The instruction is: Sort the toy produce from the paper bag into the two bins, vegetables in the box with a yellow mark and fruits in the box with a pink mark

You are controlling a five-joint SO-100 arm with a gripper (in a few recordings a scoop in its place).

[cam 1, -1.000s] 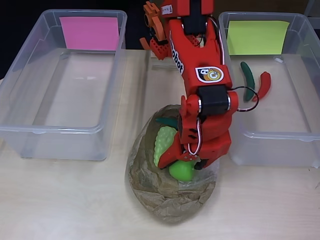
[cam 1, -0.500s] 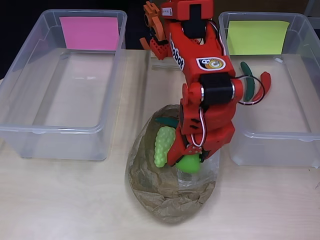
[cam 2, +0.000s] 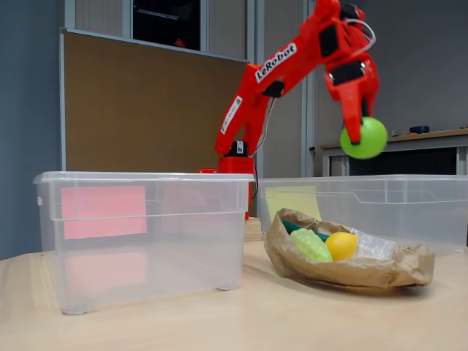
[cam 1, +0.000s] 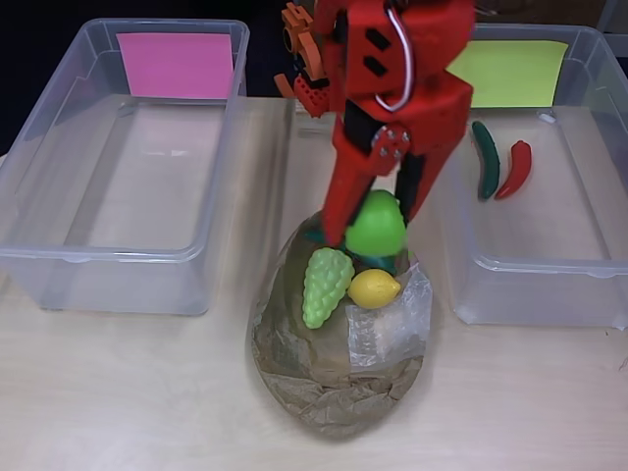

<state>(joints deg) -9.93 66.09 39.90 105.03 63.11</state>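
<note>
Above the bag: green ball-shaped toy [cam 2: 363,137], likely a fruit, pinched in the jaws of the gripper [cam 1: 381,222], well clear of the paper bag [cam 1: 334,383].
Change: a second ago the jaws were down inside the bag on this toy; now it is lifted out and high over the desk [cam 1: 118,392].
Uncovered: yellow lemon [cam 1: 375,288], which the arm hid before, touching the green grapes [cam 1: 325,285] in the bag's mouth.
Pink-marked box [cam 1: 59,260]: far left corner of the desk, nothing in it.
Yellow-marked box [cam 1: 530,285]: far right corner, holds a green chilli [cam 1: 484,160] and red chilli [cam 1: 515,169].
Meaning: the pick looks secured; carrying to the pink box seems next.
</note>
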